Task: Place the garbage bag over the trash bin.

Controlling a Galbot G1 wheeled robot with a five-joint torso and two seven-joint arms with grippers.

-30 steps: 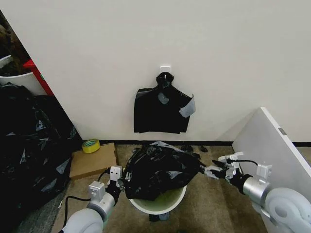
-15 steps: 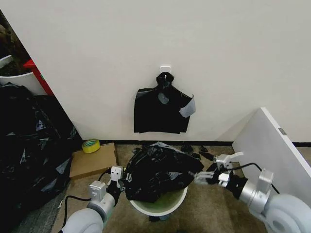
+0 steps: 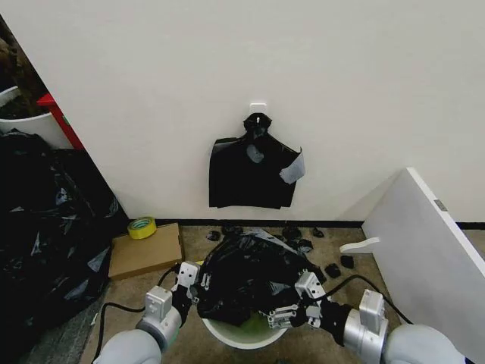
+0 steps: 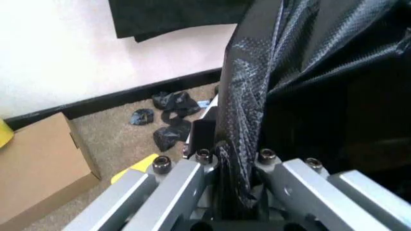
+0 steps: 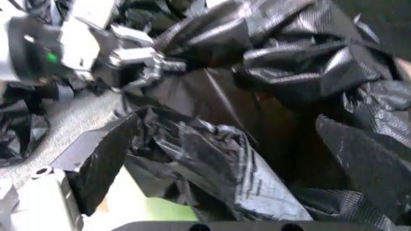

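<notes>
We read the scene from the robot outward. Nearest us, the left gripper (image 3: 198,282) has its fingers pressed onto a fold of the thin, glossy, crinkled black plastic garbage bag (image 3: 250,277); the left wrist view shows that fold running straight down between the two metal fingers (image 4: 170,180). The right gripper (image 3: 292,305) sits at the opposite side of the bag, low against the plastic. A black flap lies over one of its fingers in the right wrist view, but the gripper is open and does not yet pinch the film.

Between the two grippers and just below them stands the round white plastic trash bin (image 3: 227,336), its pale green inside visible under the bag. The bag is bunched over the bin's mouth, its bulk heaped above the rim, not yet stretched around it.

We judge the step in hand to be spreading the bag's opening. To do it well, each gripper should hold only one layer of film, draw outward away from the other, then lower its edge outside the rim; thin plastic slips and tears, so gentle tension matters.

Beyond the grippers, small black plastic scraps (image 3: 291,231) litter the floor, and a flat square black bundle (image 3: 252,173) hangs on the wall behind.
</notes>
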